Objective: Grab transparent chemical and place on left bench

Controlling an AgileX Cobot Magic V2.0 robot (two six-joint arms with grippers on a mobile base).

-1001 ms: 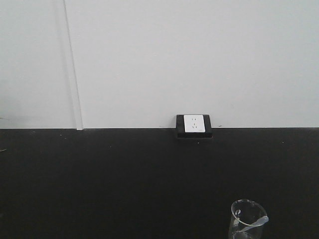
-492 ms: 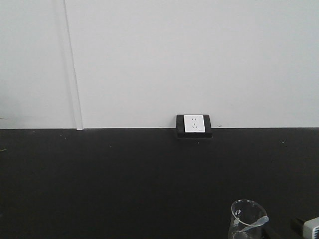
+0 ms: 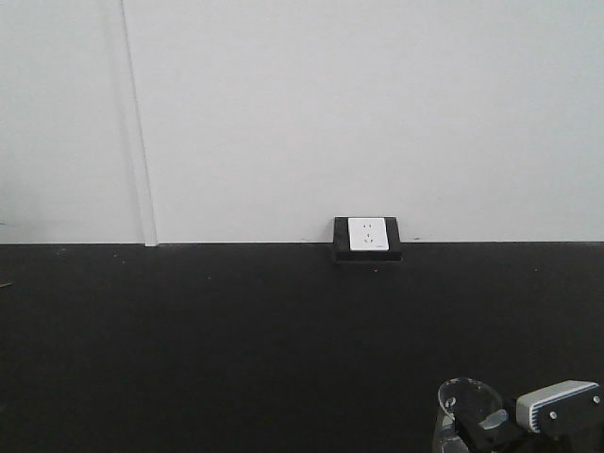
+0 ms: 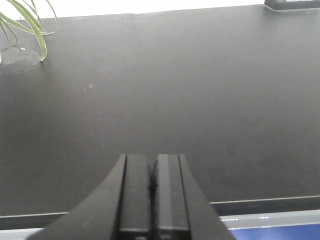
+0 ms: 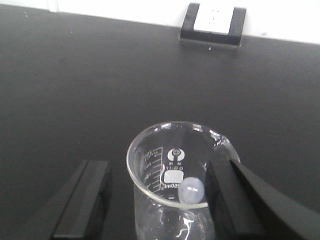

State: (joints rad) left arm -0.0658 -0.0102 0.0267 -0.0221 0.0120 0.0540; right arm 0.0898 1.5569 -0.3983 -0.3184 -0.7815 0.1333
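The transparent chemical, a clear glass beaker [image 3: 467, 408] with printed scale marks, stands upright on the black bench [image 3: 236, 330] near its front right. In the right wrist view the beaker [image 5: 175, 165] sits between the jaws of my right gripper [image 5: 157, 200], which is open. The left finger [image 5: 82, 200] is well apart from the glass, and the right finger [image 5: 227, 200] is close against it. In the front view my right gripper [image 3: 481, 432] shows beside the beaker at the bottom right. My left gripper [image 4: 152, 170] is shut and empty over the bench's front edge.
A white power socket in a black housing [image 3: 367, 235] sits against the white wall behind the bench; it also shows in the right wrist view [image 5: 213, 20]. Green plant leaves [image 4: 25, 25] hang at the bench's far left. The bench's front edge [image 4: 260, 202] runs below my left gripper.
My right gripper has come into the front view beside the beaker, showing more now than half a second ago. The beaker has stayed where it was.
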